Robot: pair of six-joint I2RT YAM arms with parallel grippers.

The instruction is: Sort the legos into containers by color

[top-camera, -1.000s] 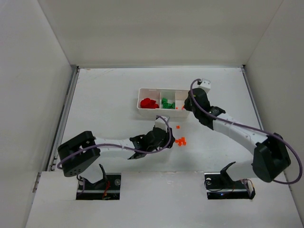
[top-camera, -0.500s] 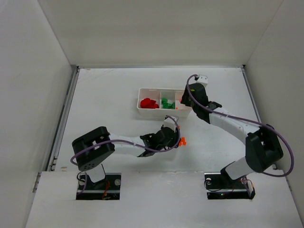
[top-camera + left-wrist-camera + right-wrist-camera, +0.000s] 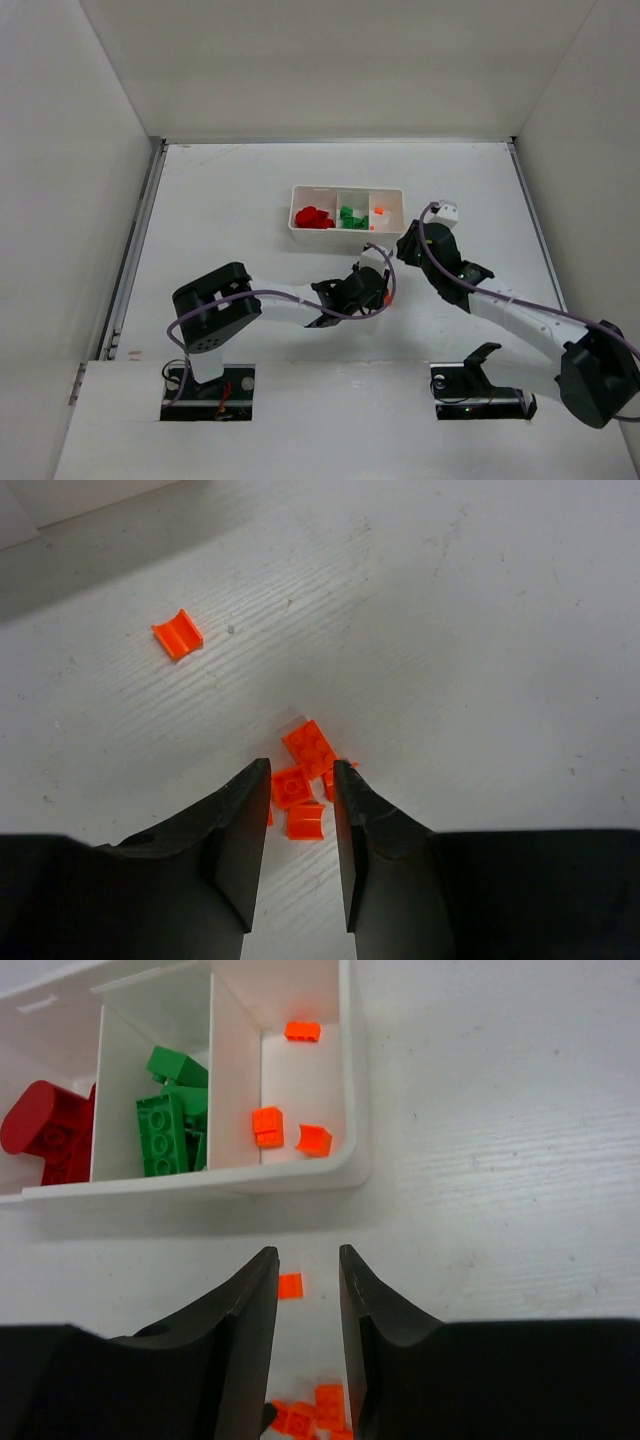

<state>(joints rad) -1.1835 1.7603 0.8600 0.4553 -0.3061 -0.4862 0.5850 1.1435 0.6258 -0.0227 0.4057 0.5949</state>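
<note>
Left hand [image 3: 298,775] low over the worktop [image 3: 480,630], fingers parted a little, gripping nothing; cluster of orange pieces [image 3: 305,750] lies loose on the worktop between and just ahead of its tips; stray orange piece [image 3: 177,635] sits apart from the cluster, between it and the white tray [image 3: 352,1110]; right hand [image 3: 308,1255] likewise parted and empty, near the tray's front wall; red bricks [image 3: 45,1130] in the left compartment; green bricks [image 3: 165,1125] in the middle; three orange bits [image 3: 268,1125] in the right.
</note>
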